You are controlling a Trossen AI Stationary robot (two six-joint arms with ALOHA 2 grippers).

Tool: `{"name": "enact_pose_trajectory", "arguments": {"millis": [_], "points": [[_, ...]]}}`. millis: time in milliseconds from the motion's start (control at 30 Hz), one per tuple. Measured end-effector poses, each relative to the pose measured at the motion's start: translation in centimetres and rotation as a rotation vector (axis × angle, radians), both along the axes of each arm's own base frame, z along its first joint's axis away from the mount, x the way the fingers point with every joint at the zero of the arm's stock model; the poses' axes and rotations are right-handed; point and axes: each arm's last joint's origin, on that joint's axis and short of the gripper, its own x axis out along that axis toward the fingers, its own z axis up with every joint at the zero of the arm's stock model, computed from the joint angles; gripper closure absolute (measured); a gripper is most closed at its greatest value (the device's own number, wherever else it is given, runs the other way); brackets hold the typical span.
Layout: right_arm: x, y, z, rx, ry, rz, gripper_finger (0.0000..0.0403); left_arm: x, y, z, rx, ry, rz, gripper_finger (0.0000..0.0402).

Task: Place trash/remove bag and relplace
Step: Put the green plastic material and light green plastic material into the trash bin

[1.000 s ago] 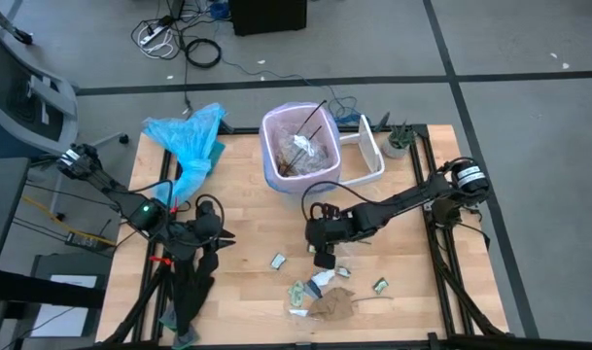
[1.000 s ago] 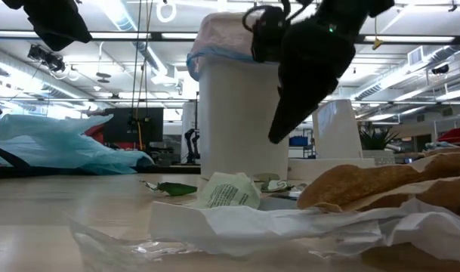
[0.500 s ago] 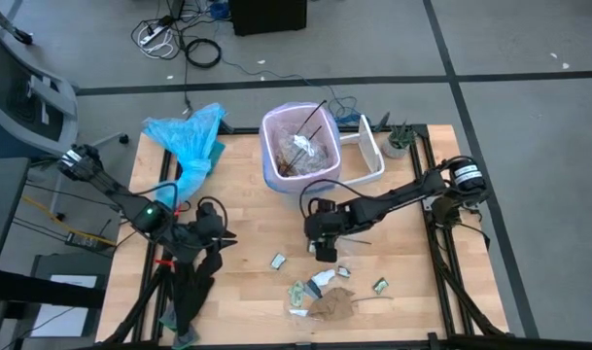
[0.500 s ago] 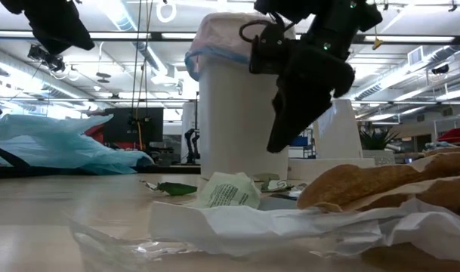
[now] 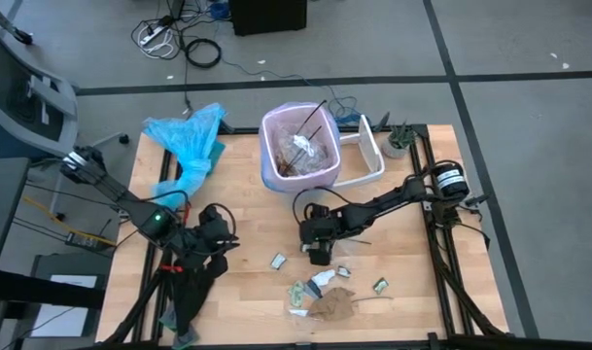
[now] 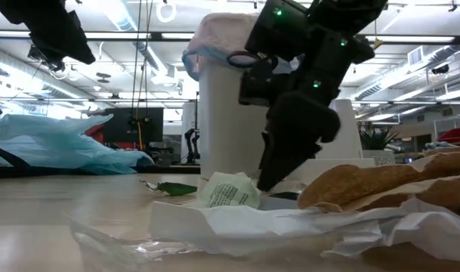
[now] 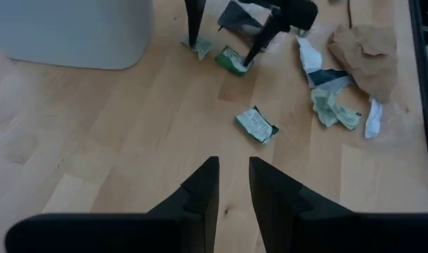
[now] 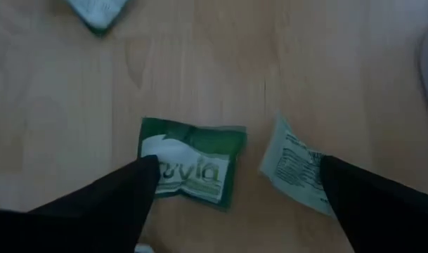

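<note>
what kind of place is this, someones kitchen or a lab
Most likely a robotics lab or workshop, not a kitchen. The wooden table sits in a black frame with two arms mounted on it, loose cables lie on the grey floor, and the low view shows long ceiling light strips in a big open hall.

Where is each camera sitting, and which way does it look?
High: above, looking down; both arms, bin.
Low: at table height, looking across; right gripper by bin.
Left wrist: over left gripper, facing scraps.
Right wrist: over open right gripper, facing down at green wrapper.
Shared: both wrist views show that wrapper.
</note>
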Motion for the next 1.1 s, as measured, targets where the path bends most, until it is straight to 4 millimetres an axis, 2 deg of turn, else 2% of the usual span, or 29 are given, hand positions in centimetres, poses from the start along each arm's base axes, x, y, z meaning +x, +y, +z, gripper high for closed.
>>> {"name": "enact_pose_trajectory", "arguments": {"millis": [67, 167, 333, 500, 567, 700, 767, 933, 1100], "points": [[0.1, 0.0, -0.6, 0.025, 0.011, -0.019, 0.0028, 0.1, -0.1, -0.1, -0.001, 0.000, 0.001, 0.0314], [0.3, 0.1, -0.9, 0.051, 0.001, -0.047, 0.0080, 0.2, -0.1, -0.1, -0.005, -0.005, 0.001, 0.0314], [0.5, 1.1, -0.6, 0.082, -0.052, -0.045, 0.0212, 0.2, -0.1, -0.1, -0.002, -0.004, -0.001, 0.0314], [0.8, 2.4, -0.3, 0.183, -0.109, -0.069, 0.0353, 0.2, -0.1, -0.1, 0.001, -0.003, -0.003, 0.0314], [0.9, 3.0, 0.0, 0.258, -0.102, -0.069, 0.0387, 0.2, -0.1, -0.1, 0.007, -0.001, -0.009, 0.0314], [1.5, 4.0, 1.5, 0.425, -0.070, -0.062, 0.0381, 0.2, -0.1, -0.1, 0.040, 0.004, -0.040, 0.0314], [2.1, 4.6, 2.9, 0.464, -0.072, -0.070, 0.0383, 0.2, -0.1, -0.1, 0.044, 0.000, -0.046, 0.0314], [3.4, 6.0, 8.2, 0.378, -0.105, -0.036, 0.0396, 0.3, -0.2, 0.0, 0.028, -0.014, -0.048, 0.0314], [4.0, 6.0, 15.0, 0.241, -0.121, -0.039, 0.0397, 0.3, -0.2, 0.0, 0.031, -0.011, -0.054, 0.0314]]}}
